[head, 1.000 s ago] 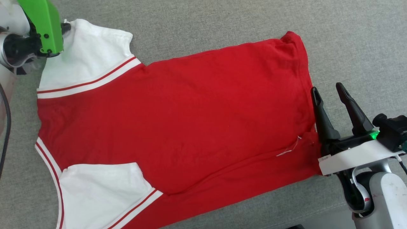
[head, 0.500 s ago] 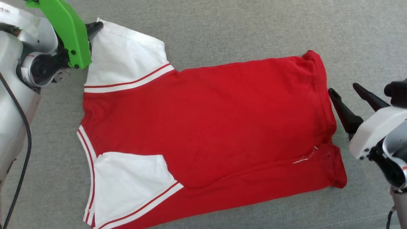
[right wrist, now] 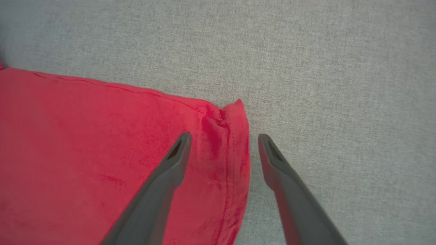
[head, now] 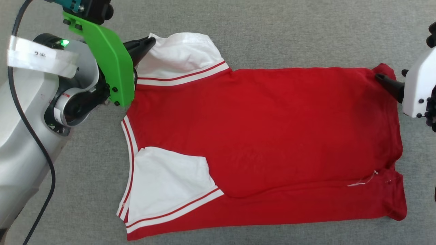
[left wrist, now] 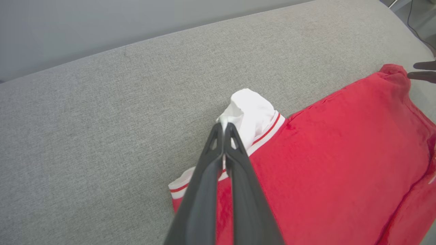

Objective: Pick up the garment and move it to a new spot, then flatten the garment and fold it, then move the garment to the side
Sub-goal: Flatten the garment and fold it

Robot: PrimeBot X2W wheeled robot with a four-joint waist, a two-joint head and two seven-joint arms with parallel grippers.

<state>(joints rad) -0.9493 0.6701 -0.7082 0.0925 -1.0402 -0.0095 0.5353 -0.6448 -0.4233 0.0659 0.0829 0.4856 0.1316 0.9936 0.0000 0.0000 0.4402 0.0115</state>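
The garment [head: 272,129] lies spread on the grey upholstered surface [head: 272,30] with its plain red side up, the collar end toward the robot's left and the hem toward its right. The near white sleeve [head: 170,180] is laid inward over the red body, so this long side seems already folded. The left tool [left wrist: 224,126] is pressed together on the tip of the far white sleeve [left wrist: 252,109] and lifts it a little off the surface. The right tool [right wrist: 223,137] is spread, with one finger over the red cloth and the other over the bare surface, so the far hem corner [right wrist: 235,109] sits between them, not yet pinched. I think both ends of the far edge are taken in this way so that this side can be carried over evenly, without a twist.
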